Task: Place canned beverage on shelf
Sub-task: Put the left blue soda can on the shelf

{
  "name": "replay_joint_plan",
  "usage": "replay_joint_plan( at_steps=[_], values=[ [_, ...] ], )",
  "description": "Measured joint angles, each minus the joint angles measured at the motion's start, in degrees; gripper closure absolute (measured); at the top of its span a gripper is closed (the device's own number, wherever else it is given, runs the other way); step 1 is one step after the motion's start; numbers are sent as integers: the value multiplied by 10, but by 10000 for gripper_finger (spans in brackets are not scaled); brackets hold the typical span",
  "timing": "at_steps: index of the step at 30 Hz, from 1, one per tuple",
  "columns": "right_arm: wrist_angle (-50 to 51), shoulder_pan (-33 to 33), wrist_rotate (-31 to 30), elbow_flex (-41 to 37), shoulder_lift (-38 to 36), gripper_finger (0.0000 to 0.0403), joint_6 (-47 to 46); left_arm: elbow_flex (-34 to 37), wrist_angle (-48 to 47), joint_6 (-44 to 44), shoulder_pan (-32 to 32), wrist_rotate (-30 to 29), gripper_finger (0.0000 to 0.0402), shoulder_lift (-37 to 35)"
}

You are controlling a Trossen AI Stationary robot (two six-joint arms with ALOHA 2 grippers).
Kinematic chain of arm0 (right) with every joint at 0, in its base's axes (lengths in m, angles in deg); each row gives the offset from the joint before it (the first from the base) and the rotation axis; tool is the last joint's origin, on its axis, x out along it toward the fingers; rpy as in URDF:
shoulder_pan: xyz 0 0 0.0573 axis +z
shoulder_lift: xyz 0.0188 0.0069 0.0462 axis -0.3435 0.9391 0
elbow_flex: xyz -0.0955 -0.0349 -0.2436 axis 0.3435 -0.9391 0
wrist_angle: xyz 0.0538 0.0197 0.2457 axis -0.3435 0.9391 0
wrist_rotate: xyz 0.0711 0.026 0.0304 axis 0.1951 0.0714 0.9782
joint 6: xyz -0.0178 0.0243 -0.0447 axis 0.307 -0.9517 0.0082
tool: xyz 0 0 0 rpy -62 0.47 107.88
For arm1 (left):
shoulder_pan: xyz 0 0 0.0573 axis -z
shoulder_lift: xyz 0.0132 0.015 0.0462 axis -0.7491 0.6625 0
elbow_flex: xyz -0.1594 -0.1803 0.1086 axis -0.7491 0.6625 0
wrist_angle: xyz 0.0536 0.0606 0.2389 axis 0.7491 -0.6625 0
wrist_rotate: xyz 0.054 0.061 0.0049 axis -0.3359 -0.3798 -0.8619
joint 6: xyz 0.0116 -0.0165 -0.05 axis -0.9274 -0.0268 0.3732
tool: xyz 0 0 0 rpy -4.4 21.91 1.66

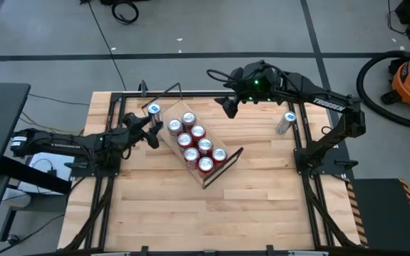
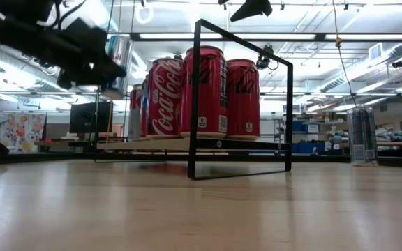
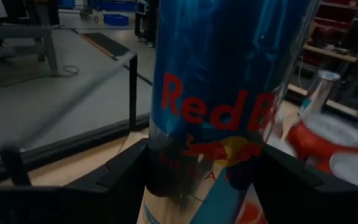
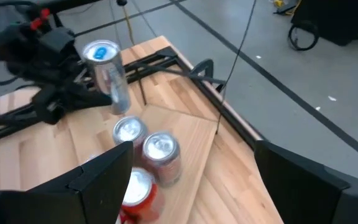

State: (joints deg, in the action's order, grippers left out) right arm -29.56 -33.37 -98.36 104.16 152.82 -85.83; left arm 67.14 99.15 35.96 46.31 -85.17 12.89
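**Blue Can Is Almost on the Shelf**

The left gripper [image 1: 150, 131] is holding a tall blue can [image 1: 154, 110]. Its jaws are pinching the can low down on both sides, and the can stands straight up. In the low view the can hangs in the air, a bit above the wood.

The shelf [image 1: 228, 161] is a long light-wood plank with thin black wire frames at its two short ends. It lies slanted in the middle of the desk [image 1: 262, 206]. Red cans [image 1: 197, 147] already stand on it in two rows, close together. The blue can is at the far end of the shelf, next to the last red cans. The right wrist view shows bare wood at that end.

So the step in hand looks like carrying the can to its spot. It is not set down yet.

The next move, I think, needs care. The can must go down slowly onto the bare wood. It must not bump the red cans or the wire frame. Then the jaws must let go and pull back without tipping it.

The right gripper [image 1: 229, 107] waits up high over the back of the desk. Its jaws are spread and hold nothing. One more slim can [image 1: 285, 122] stands alone on the desk, well apart from the shelf, on the right side.
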Motion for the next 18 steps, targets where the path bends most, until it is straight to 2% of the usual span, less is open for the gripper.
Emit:
replay_joint_plan(
  at_steps=[7,10,15,18],
  values=[
    [36,11,31,0,0,57,-18,97,130,-17,-7,4,148,-1],
    [42,17,32,0,0,57,-31,128,148,-18,-23,21,148,-1],
    [41,28,32,0,0,57,-45,142,156,-36,-69,59,148,0],
    [41,35,32,0,0,57,-51,142,179,-63,-105,107,148,3]
  ],
)
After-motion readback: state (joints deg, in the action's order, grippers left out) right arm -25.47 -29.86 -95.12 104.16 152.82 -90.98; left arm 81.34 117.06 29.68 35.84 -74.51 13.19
